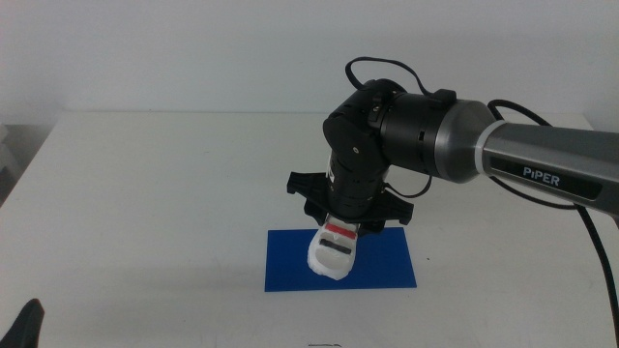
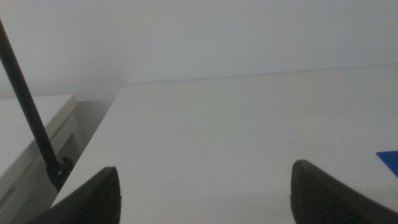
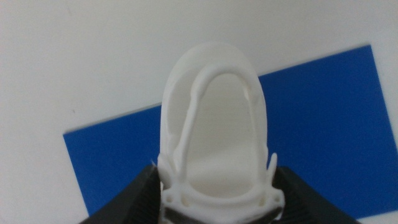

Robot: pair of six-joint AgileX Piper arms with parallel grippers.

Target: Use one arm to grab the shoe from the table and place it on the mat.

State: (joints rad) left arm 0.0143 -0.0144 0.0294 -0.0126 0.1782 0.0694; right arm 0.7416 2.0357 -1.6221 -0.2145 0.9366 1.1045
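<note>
Now, from the middle view, the right arm (image 1: 455, 145) reaches in from the right and bends down over the blue mat (image 1: 387, 266), which lies flat on the white tabletop (image 1: 145, 193). Its tool (image 1: 350, 224) is pinching the white shoe (image 1: 334, 251), red strap up top and a black strap below it, the shoe hanging over the mat's left half with its toe pointing toward the near side. Whether the sole touches the mat, I can't tell from here. Down in the near left corner, just a dark tip of the left tool (image 1: 26, 324) peeks in, waiting.

Over to the left wrist view: the left tool (image 2: 205, 193) has its jaws spread wide with only bare tabletop (image 2: 236, 137) between them, and a sliver of the mat (image 2: 390, 162) shows at the edge.

And the right wrist view: the shoe (image 3: 214, 143) fills the middle, clamped at the heel end between the right tool (image 3: 217, 199) jaws, its toe reaching past the mat (image 3: 323, 118) edge onto the white tabletop (image 3: 81, 56).
</note>
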